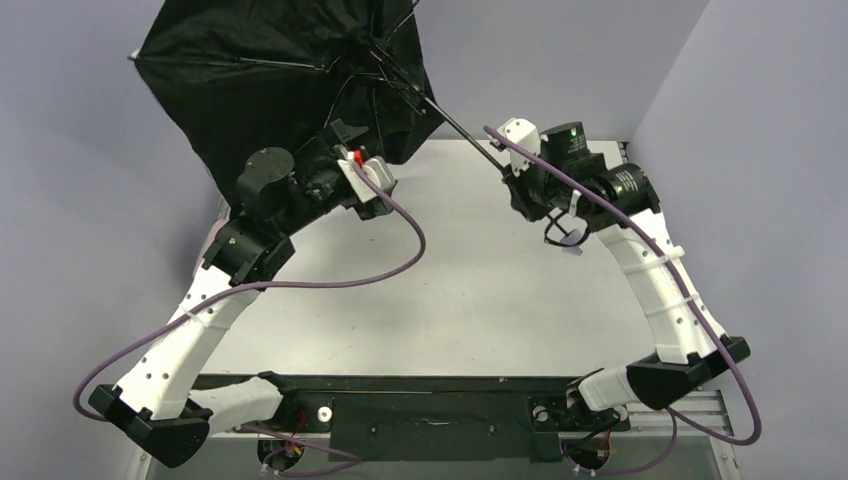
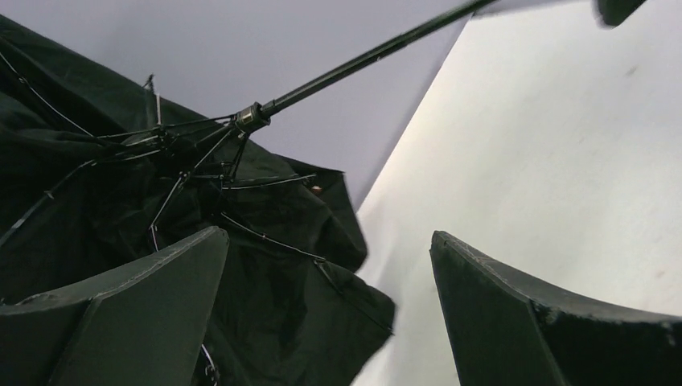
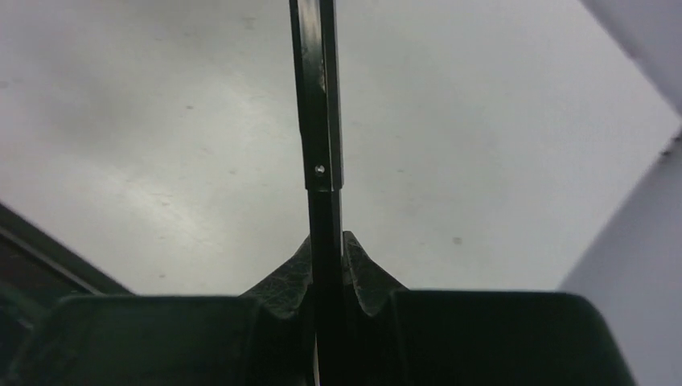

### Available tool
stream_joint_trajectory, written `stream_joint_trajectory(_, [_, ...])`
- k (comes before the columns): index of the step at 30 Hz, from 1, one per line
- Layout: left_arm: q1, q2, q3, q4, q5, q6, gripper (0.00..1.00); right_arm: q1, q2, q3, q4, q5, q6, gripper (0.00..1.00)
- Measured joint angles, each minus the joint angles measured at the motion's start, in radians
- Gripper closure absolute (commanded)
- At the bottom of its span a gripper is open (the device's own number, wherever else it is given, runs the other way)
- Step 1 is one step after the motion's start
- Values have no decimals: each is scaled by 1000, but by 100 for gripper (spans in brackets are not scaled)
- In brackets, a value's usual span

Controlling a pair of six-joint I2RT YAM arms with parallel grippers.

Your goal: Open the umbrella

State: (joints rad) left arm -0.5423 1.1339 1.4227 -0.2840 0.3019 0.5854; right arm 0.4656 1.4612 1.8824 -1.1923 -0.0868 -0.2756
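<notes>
the umbrella (image 1: 270,80) is held in the air at the upper left of the top view, its shaft (image 3: 322,121) pinched by the closed right hand (image 3: 326,261), while the left hand (image 2: 328,241) is spread wide and empty beside the ribs (image 2: 185,173). the canopy (image 2: 273,322) looks spread but slack, so opening is judged unfinished; the runner (image 2: 251,117) would likely need to be pushed along the shaft toward the canopy until locked.

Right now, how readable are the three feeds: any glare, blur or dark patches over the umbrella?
Top external: even light, sharp, but the umbrella canopy is a near-featureless black mass. Left wrist: shaft readable against the wall, table washed bright. Right wrist: shaft sharp, right end effector dark and soft near the lens.
</notes>
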Motion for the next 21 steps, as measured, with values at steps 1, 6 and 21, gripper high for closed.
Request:
stream_joint_trajectory(1, [-16,4,-5,-8,-23,63,1,0,-28,-46,23,-48,39,100])
stream_joint_trajectory(6, [-48,26,-26,-12,-103,305,14,15,-164,-268,148,-238,209,100])
stream_joint_trajectory(21, [-112,57,-258,205,-146,739,40,140,-274,-536,326,-422,322,100])
